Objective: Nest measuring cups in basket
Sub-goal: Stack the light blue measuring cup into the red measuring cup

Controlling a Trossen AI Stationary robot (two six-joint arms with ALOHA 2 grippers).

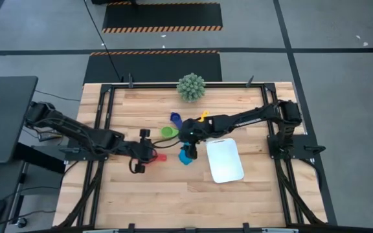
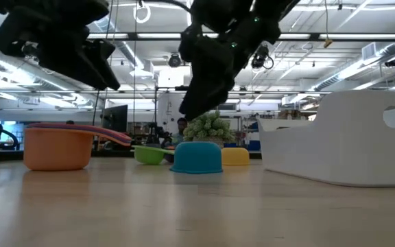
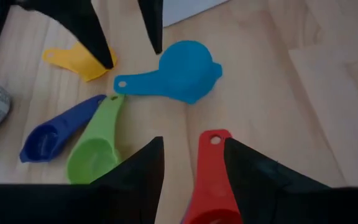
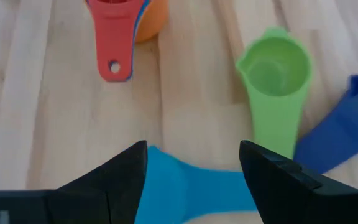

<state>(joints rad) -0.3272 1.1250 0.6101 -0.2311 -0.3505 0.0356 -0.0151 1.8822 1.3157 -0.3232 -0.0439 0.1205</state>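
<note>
A nested stack, an orange cup (image 2: 57, 149) with a red cup (image 3: 211, 180) on top, stands on the table. My left gripper (image 3: 193, 149) hangs open over it, its fingers on either side of the red handle and clear of it. My right gripper (image 4: 193, 149) is open above the light blue cup (image 4: 185, 186), which lies mouth down (image 2: 197, 158). The green cup (image 1: 168, 131), dark blue cup (image 1: 175, 118) and yellow cup (image 1: 203, 116) lie on the wood behind them. The white basket (image 1: 224, 160) sits to the right of the light blue cup.
A spiky green ball plant (image 1: 191, 87) stands near the table's far edge. Black frame rails (image 1: 105, 116) run along the table's left and right sides. Bare wood (image 1: 173, 194) lies toward the near edge.
</note>
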